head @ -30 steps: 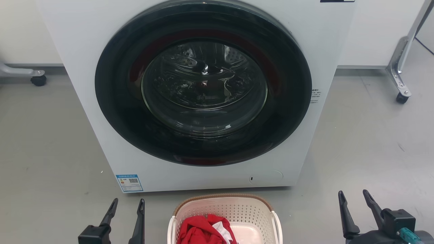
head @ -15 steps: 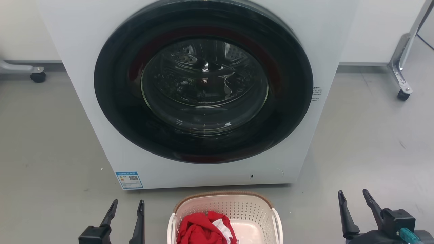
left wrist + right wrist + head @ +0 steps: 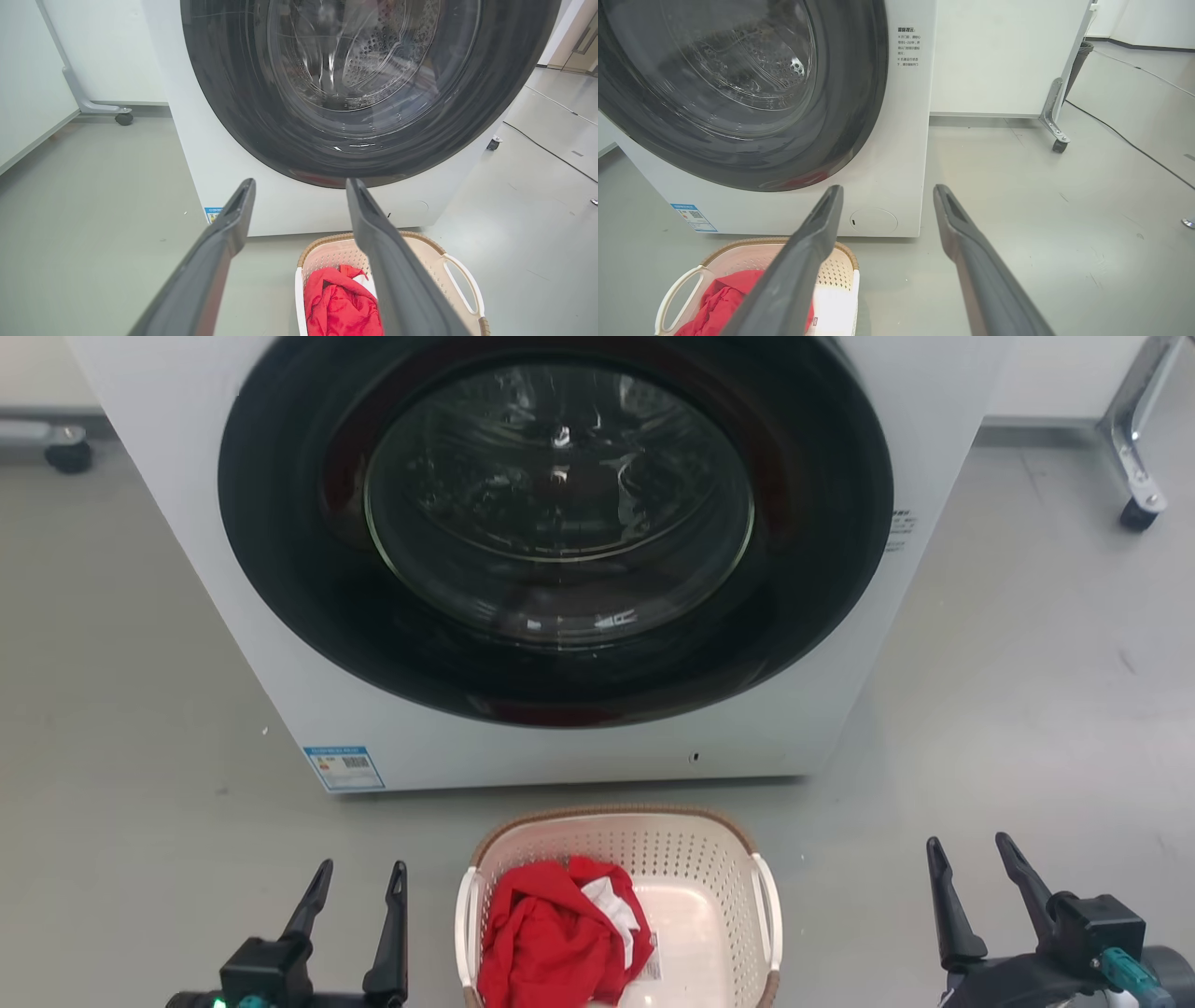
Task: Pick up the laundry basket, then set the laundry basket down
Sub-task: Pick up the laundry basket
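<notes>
1. The laundry basket (image 3: 672,854) stood on the grey floor (image 3: 140,663) just in front of the white washing machine (image 3: 934,392), with a strip of floor between them. The machine's round dark door (image 3: 560,523) was closed.
2. A red garment (image 3: 551,933) with a white patch lay in the basket's left half.
3. The left gripper (image 3: 361,870) hung near the basket's left side, apart from it. Its fingers were spread, empty and pointing toward the washer.
4. The right gripper (image 3: 968,845) hung well apart on the basket's right, farther off than the left one. Its jaws were parted and held nothing.
5. The basket's white left handle (image 3: 466,924) and right handle (image 3: 771,910) each faced a gripper, and neither was touched.
</notes>
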Controlling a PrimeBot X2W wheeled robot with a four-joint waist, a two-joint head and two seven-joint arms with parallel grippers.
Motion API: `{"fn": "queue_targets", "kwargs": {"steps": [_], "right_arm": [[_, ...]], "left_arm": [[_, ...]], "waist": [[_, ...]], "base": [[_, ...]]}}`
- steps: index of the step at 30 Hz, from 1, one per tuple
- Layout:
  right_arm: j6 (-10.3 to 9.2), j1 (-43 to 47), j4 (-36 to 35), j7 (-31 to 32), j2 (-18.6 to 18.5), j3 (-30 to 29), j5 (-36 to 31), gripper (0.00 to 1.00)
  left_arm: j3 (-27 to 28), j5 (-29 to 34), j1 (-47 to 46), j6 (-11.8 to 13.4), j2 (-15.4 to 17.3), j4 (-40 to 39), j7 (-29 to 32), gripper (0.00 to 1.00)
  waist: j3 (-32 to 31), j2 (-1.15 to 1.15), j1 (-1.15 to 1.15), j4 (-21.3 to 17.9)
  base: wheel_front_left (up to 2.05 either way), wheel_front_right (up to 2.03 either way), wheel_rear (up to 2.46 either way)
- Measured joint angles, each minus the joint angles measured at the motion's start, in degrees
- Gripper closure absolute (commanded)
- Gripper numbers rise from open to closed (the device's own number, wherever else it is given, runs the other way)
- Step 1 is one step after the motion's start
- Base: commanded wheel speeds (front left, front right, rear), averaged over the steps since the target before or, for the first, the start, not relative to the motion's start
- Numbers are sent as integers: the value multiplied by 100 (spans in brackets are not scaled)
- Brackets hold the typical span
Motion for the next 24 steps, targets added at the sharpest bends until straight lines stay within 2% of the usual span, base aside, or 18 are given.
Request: {"fn": "queue_targets", "kwargs": {"steps": [24], "right_arm": [[-26,-1006,-151,-1,199,-31,-102,0]], "left_arm": [[-57,-8,-1229,-140,-221,75,165,0]], "waist": [[1914,1,1,103]], "base": [[0,0,0]]}}
